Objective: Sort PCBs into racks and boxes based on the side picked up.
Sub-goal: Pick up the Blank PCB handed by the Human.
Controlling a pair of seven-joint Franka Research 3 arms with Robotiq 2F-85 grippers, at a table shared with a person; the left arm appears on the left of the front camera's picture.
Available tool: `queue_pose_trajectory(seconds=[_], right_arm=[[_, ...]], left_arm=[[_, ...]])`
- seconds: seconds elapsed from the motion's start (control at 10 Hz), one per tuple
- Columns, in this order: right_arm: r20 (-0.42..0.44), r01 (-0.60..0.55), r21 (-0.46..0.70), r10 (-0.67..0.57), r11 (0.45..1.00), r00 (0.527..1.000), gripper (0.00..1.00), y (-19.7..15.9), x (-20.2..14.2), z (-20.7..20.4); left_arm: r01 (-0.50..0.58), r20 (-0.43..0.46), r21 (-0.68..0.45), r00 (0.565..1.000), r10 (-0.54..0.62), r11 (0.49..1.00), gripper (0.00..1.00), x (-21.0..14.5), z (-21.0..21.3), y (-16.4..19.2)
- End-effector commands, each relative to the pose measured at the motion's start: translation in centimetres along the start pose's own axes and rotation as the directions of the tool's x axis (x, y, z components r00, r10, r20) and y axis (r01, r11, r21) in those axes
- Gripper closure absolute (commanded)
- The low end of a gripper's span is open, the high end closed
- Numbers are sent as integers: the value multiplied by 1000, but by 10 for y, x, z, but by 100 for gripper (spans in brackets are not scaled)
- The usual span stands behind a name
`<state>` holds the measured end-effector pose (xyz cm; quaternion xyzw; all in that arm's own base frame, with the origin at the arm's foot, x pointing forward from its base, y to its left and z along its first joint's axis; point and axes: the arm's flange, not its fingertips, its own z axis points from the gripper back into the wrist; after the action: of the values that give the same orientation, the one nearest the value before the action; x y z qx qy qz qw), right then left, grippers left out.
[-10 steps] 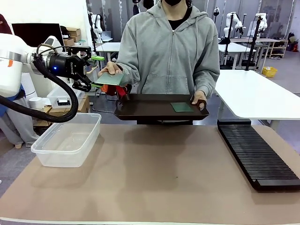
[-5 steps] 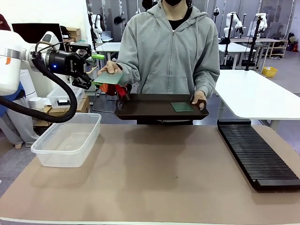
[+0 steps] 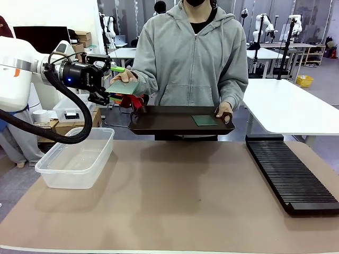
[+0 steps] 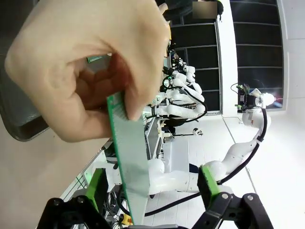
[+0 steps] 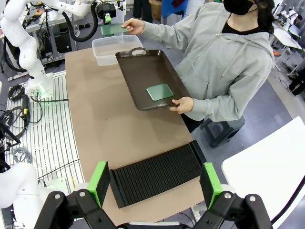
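While the person's hand [image 3: 126, 77] holds one PCB [image 3: 123, 88] up in the air beyond the tub [image 3: 74, 159], my left gripper [image 3: 109, 83] sits around the near end of that board, jaws spread wide. On the left wrist cam the board runs edge-on between the green pads [image 4: 97, 187], nearer one pad, with a gap showing on both sides. It's not clamped; the person's fingers pinch the far end.

Second PCB [image 3: 205, 120] lies flat on the dark brown tray [image 3: 159, 124], toward the end gripped by the person's other hand [image 3: 225, 111]. The tray is held level at the far table edge.

Right gripper [image 5: 155, 183]: jaws spread wide, nothing between them, high above the table and looking down on the rack [image 5: 157, 174]. Rack lies flat on the table's right side, tub on the left, well apart.
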<state>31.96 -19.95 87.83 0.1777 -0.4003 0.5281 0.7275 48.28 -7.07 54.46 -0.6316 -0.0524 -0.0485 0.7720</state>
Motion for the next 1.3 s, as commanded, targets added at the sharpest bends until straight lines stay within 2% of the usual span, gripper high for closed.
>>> queue_pose_trajectory(seconds=[0.0,0.1,0.2,0.3,0.4,0.5,1.2], right_arm=[[15,-13,11,13,1000,1000,0,3,0,0],[15,-13,11,13,1000,1000,0,3,0,0],[15,-13,11,13,1000,1000,0,3,0,0],[15,-13,11,13,1000,1000,0,3,0,0],[15,-13,11,13,1000,1000,0,3,0,0],[15,-13,11,13,1000,1000,0,3,0,0],[15,-13,11,13,1000,1000,0,3,0,0]], left_arm=[[20,34,-39,999,-18,999,0,6,-1,2],[29,36,-55,999,-27,998,60,7,2,2],[39,44,-62,998,-37,997,60,5,3,1],[38,46,-62,998,-35,997,100,5,7,1],[36,49,-59,998,-33,998,65,4,9,2],[32,52,-57,998,-29,998,100,3,10,4],[23,27,-41,999,-21,999,100,-4,16,8]])
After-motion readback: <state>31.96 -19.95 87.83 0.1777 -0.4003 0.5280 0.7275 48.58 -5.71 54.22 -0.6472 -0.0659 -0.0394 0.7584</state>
